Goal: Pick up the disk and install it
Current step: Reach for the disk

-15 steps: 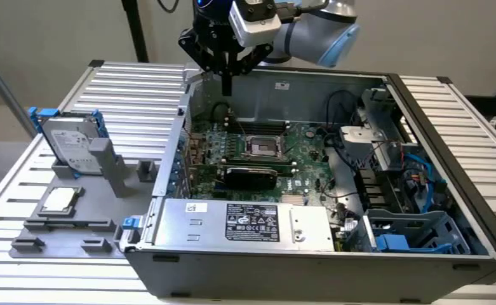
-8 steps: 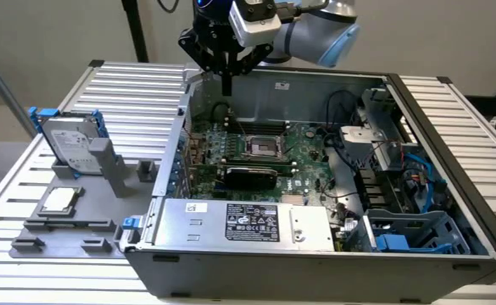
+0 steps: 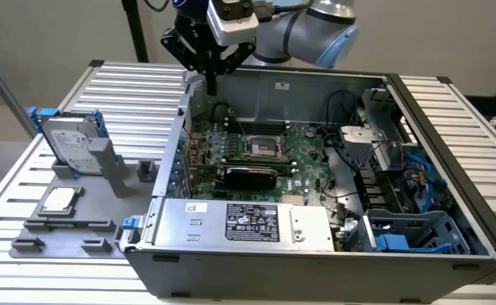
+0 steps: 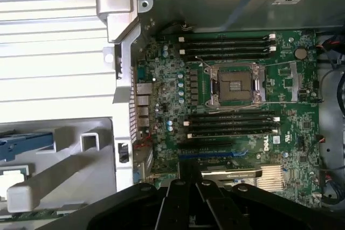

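The disk (image 3: 68, 143), a silver-grey hard drive with a white label in a bright blue frame, stands on edge in a grey holder (image 3: 103, 166) at the exterior view's left, outside the computer case. A strip of its blue frame (image 4: 26, 145) shows in the wrist view beside the holder's grey arm. My gripper (image 3: 212, 84) hangs high over the case's back left corner, well away from the disk. Its fingers are shut together with nothing between them, and their dark tips (image 4: 180, 203) point down over the motherboard.
The open case (image 3: 171, 146) holds a green motherboard (image 3: 256, 149) with a bare CPU socket (image 4: 236, 85). A silver box with a black label (image 3: 248, 223) lies at its front, and a blue drive cage (image 3: 409, 235) at the front right. A small square CPU chip (image 3: 59, 199) rests on the grey fixture.
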Controlling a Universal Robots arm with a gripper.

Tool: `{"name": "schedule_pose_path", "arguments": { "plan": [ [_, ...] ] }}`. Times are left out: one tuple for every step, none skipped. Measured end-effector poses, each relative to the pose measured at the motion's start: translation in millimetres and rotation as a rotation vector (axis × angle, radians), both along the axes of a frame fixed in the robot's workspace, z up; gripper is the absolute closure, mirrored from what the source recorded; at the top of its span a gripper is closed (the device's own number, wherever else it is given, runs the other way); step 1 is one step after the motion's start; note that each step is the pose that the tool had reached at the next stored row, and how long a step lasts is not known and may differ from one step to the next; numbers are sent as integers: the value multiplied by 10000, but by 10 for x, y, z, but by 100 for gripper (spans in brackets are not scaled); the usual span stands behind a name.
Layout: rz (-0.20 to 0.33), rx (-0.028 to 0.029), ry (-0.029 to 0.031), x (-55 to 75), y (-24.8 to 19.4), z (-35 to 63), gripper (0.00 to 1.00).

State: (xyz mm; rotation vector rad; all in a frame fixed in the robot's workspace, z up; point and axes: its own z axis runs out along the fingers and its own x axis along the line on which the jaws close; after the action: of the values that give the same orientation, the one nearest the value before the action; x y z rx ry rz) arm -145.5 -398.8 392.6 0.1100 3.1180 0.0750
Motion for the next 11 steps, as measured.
{"name": "schedule_pose_path", "arguments": {
  "plan": [
    [0, 0, 0, -46, 0, 0, 89],
    [-1, 0, 0, -93, 0, 0, 89],
    [0, 0, 0, -137, 0, 0, 89],
    [0, -1, 1, -180, 0, 0, 89],
    [-1, -1, 1, -229, 0, 0, 89],
    [-1, 0, 0, -273, 0, 0, 89],
    [0, 0, 0, -317, 0, 0, 89],
    [0, 0, 0, -364, 0, 0, 89],
    [-1, 0, 0, -409, 1, 0, 89],
    [-1, 0, 0, -454, 2, 0, 89],
    [1, 0, 0, -498, 3, 0, 89]
  ]
}}
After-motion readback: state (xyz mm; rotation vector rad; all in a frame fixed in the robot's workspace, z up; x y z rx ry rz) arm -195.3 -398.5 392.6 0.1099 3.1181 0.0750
